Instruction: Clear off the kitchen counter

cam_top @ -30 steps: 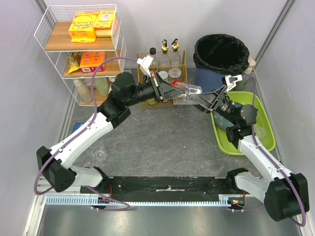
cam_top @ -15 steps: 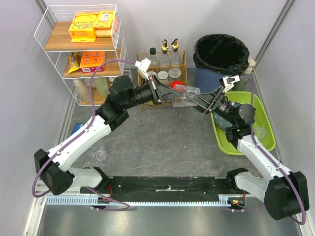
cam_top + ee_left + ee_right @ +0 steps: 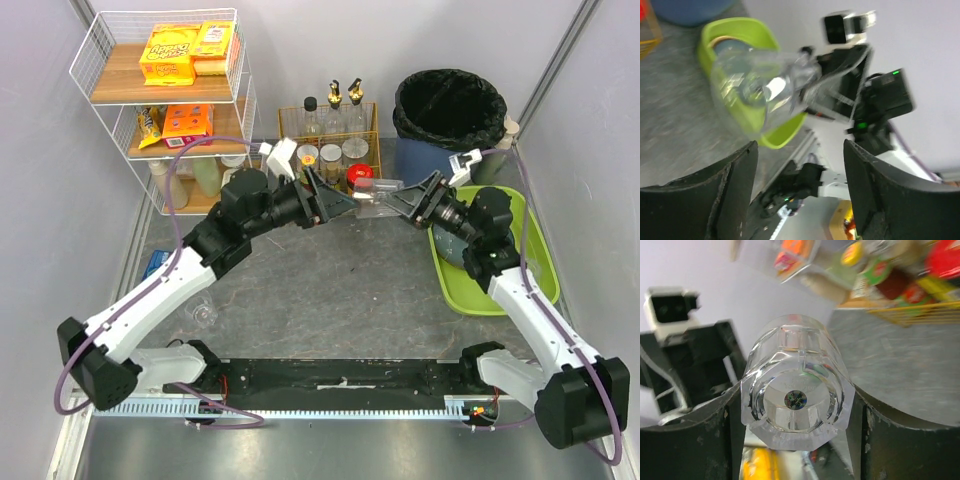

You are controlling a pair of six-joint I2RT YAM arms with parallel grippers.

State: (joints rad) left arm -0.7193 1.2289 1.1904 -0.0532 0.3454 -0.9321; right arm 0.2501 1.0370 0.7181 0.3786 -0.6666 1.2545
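Dark grey mottled kitchen counter spans the space between pale grey walls, under both arms. White wire rack at the counter's back-left corner, black-lined trash bin back-right, lime-green tray on its right side, gold wire bottle caddy back-middle. Above the counter's back-middle, right gripper is clamped on a clear glass, held sideways off the counter. Left gripper faces it, fingers apart, gripping nothing. Small glass stands on the counter's left.

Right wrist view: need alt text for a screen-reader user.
A clear glass, base toward the camera, is clamped in the right claw. The left arm's dark end looms behind it on the left; beyond, the grey kitchen counter and a blurred yellow wire rack of bottles.
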